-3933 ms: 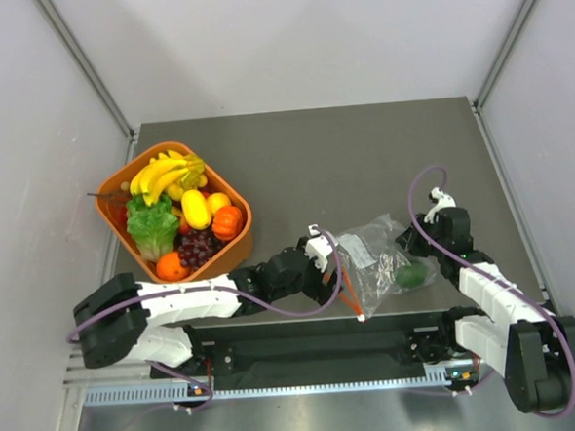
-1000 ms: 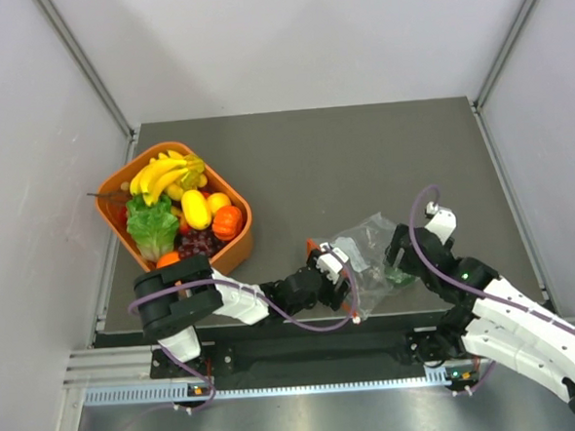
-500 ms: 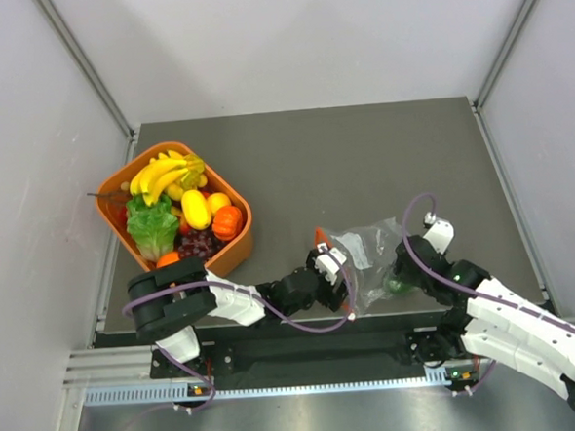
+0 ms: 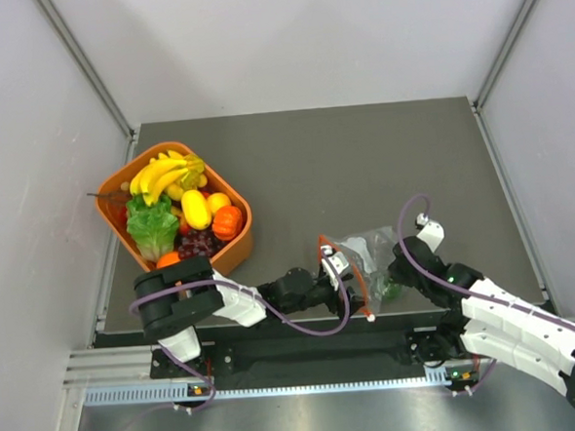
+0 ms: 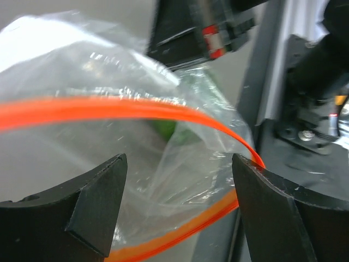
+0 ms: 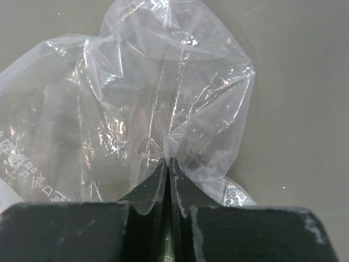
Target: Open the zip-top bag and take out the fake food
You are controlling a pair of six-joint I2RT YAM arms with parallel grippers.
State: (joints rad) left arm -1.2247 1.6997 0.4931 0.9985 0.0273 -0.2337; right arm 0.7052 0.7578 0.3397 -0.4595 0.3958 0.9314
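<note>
The zip-top bag (image 4: 361,253) lies crumpled near the table's front edge, between the two arms. My right gripper (image 6: 168,161) is shut on a fold of its clear plastic at the closed end. In the left wrist view my left gripper (image 5: 180,164) is open. The bag's orange-red zip strip (image 5: 125,108) curves across in front of the fingers, with the lower lip of the mouth running between them. A small green piece of fake food (image 5: 165,129) shows through the plastic inside the bag (image 5: 82,71). From above, both grippers (image 4: 353,280) (image 4: 394,270) flank the bag.
An orange basket (image 4: 250,221) at the left holds bananas, lettuce, grapes and other toy fruit. Grey walls close the table on three sides. The metal rail (image 4: 278,382) runs along the near edge beneath the arms.
My right gripper has closed on the bag's plastic. The bag and both grippers have shifted slightly toward the near edge, and the zip strip now slants down beside the left gripper.
</note>
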